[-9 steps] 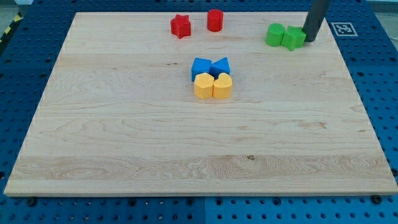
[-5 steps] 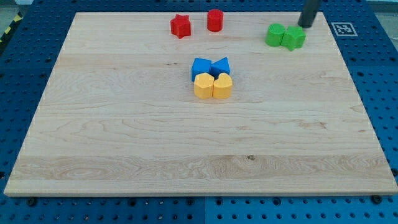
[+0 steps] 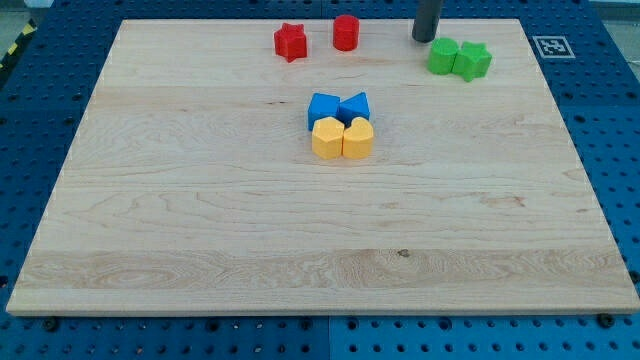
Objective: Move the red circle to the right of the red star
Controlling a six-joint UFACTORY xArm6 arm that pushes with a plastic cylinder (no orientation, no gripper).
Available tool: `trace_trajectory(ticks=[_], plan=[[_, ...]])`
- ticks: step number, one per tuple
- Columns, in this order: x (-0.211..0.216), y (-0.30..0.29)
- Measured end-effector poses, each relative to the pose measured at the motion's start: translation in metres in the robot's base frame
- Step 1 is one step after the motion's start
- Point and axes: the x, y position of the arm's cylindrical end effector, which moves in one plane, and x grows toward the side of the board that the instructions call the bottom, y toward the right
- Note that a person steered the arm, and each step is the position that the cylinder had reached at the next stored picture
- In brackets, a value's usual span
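Near the view's top edge of the counter, my tip stood between the red circle and the pair of green blocks. It was just beside the rounder green block, up and to its left, apparently not touching it, and well apart from the circle. This tool is a plain rod with nothing to open or close, and it held nothing; it can only shove.

The red circle sat to the right of the red star, near it but with a clear strip of wood between them, both close to the top edge. Judged from that layout, the circle already lay on the side the task asks for, so what remained was at most a small nudge to tidy the spacing, or nothing at all. If it needed to close the gap, the tip's place to the circle's right would suit a leftward push.

The other green block, whose shape I could not settle, touched its partner on the right. At mid-counter four blocks were packed together: a blue block and a blue angular one above, a yellow hexagon-like block and a yellow heart-like block below, all well clear of any path along the top.
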Motion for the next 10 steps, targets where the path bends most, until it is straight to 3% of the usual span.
trace_trajectory(ticks=[4, 6, 10], plan=[[0.0, -0.019], [-0.03, -0.053], [-0.029, -0.094]])
